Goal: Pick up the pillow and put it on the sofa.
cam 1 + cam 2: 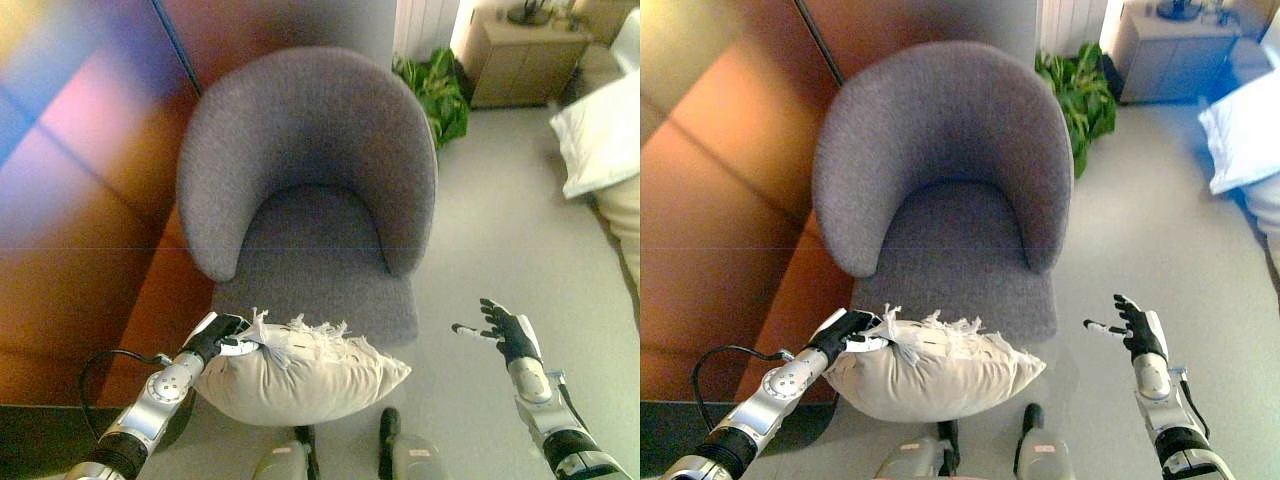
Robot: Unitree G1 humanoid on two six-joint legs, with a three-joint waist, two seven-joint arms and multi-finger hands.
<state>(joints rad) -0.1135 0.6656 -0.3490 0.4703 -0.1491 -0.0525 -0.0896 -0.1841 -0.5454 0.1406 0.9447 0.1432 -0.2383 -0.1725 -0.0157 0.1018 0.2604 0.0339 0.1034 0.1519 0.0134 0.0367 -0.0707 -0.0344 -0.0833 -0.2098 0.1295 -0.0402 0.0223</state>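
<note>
A beige pillow (300, 375) with a white fringed edge hangs just in front of the seat of a grey tub armchair (310, 190). My left hand (222, 335) is shut on the pillow's left corner and holds it up. My right hand (508, 333) is open and empty, fingers spread, above the floor to the right of the armchair. The chair's seat (955, 255) is bare.
A reddish-brown wall panel (90, 230) runs along the left. A green plant (435, 95) stands behind the chair, a wooden cabinet (525, 60) at the back right. A bed with white pillows (600, 135) lies at the right edge. Grey floor (500, 230) lies to the right.
</note>
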